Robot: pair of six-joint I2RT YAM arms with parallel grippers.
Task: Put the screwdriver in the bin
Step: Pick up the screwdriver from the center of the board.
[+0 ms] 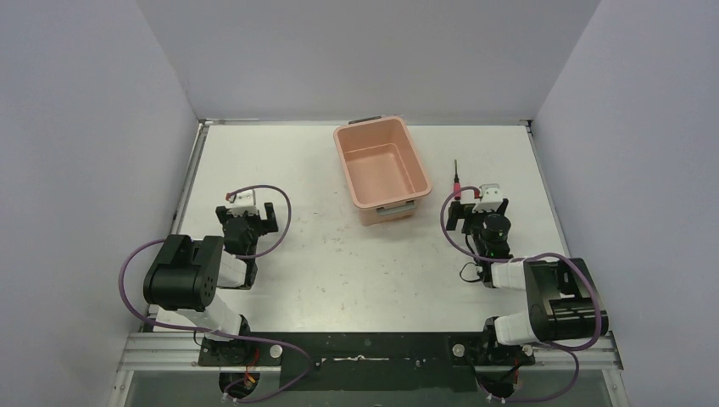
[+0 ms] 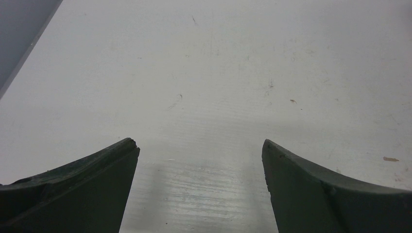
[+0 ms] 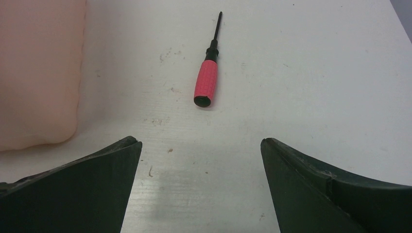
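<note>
The screwdriver [image 1: 457, 180], with a short red handle and a thin black shaft, lies flat on the white table to the right of the bin [image 1: 349, 170]. In the right wrist view the screwdriver [image 3: 206, 82] lies just ahead of my fingers, its shaft pointing away. The bin is a salmon-pink tub, upright and empty; its wall [image 3: 39, 73] shows at the left of the right wrist view. My right gripper [image 1: 477, 203] is open and empty, just short of the handle. My left gripper [image 1: 248, 216] is open and empty over bare table, far left of the bin.
Grey walls enclose the table on the left, back and right. The table [image 1: 339, 271] is white with small scuff marks. The arm bases and purple cables sit at the near edge.
</note>
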